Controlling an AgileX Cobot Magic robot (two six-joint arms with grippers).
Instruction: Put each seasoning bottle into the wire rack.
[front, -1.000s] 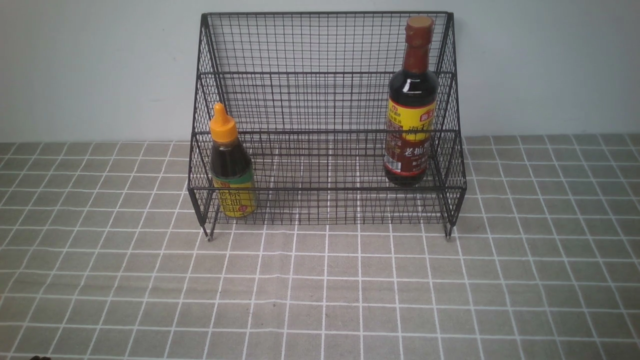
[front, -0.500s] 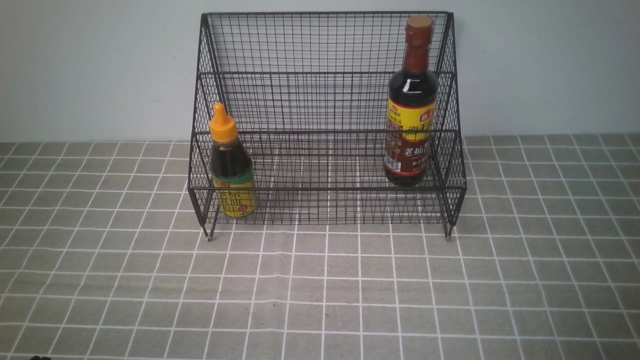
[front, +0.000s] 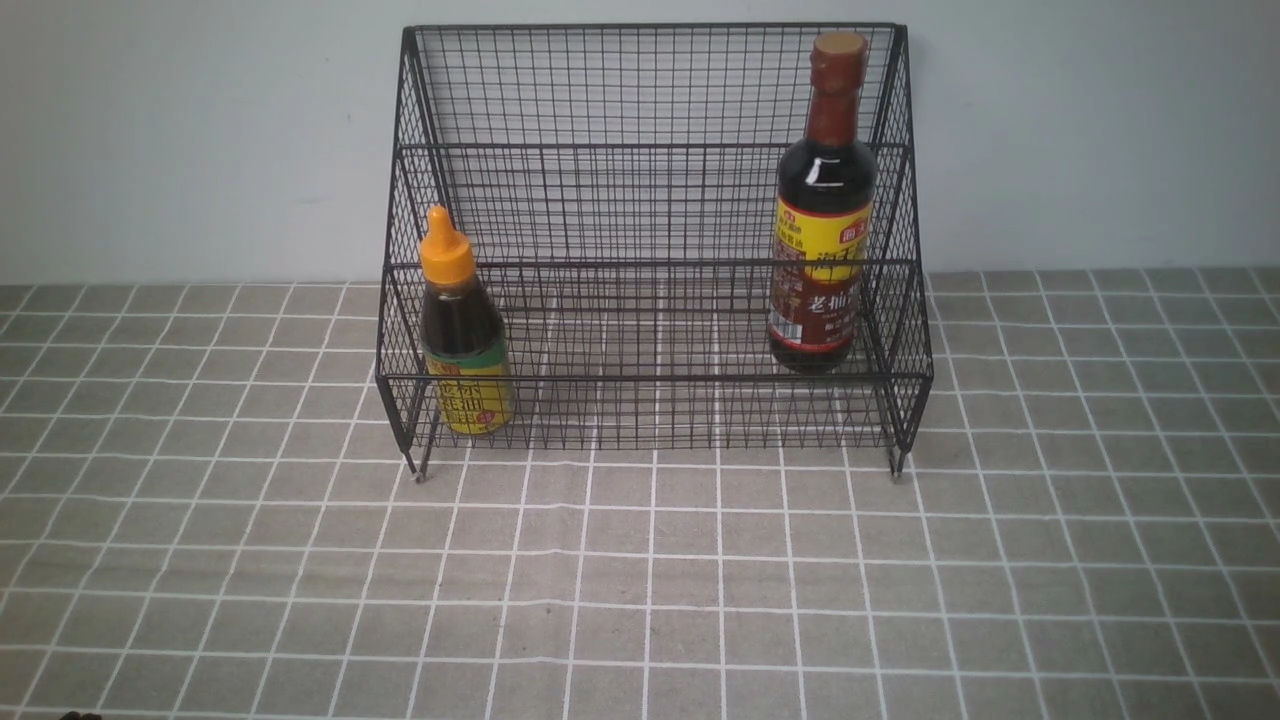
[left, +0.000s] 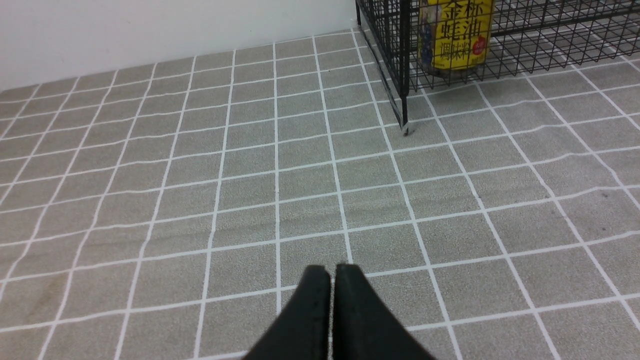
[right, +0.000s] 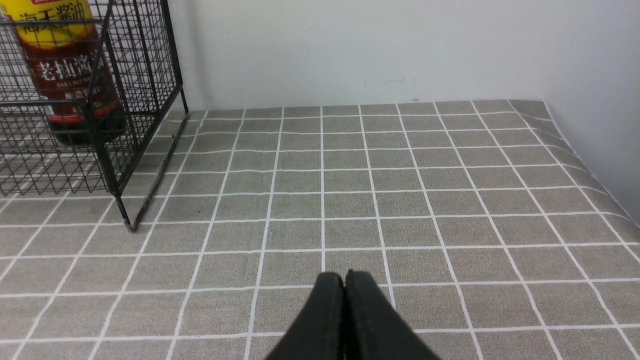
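Note:
The black wire rack (front: 650, 200) stands at the back of the table against the wall. The short squat bottle (front: 462, 330) with the orange nozzle cap stands upright at the left end of its lower tier; its yellow label shows in the left wrist view (left: 455, 35). The taller bottle (front: 823, 210) with the brown neck stands upright at the right end of the rack; it also shows in the right wrist view (right: 65, 65). My left gripper (left: 332, 270) is shut and empty over the cloth, well short of the rack. My right gripper (right: 344, 276) is shut and empty too. Just the tip of my left gripper shows in the front view, at the bottom left edge.
A grey checked cloth (front: 640, 580) covers the table. A pale wall (front: 180, 130) runs behind the rack. In the right wrist view the cloth ends at a side wall (right: 605, 100). The rack's front feet (front: 418, 474) rest on the cloth.

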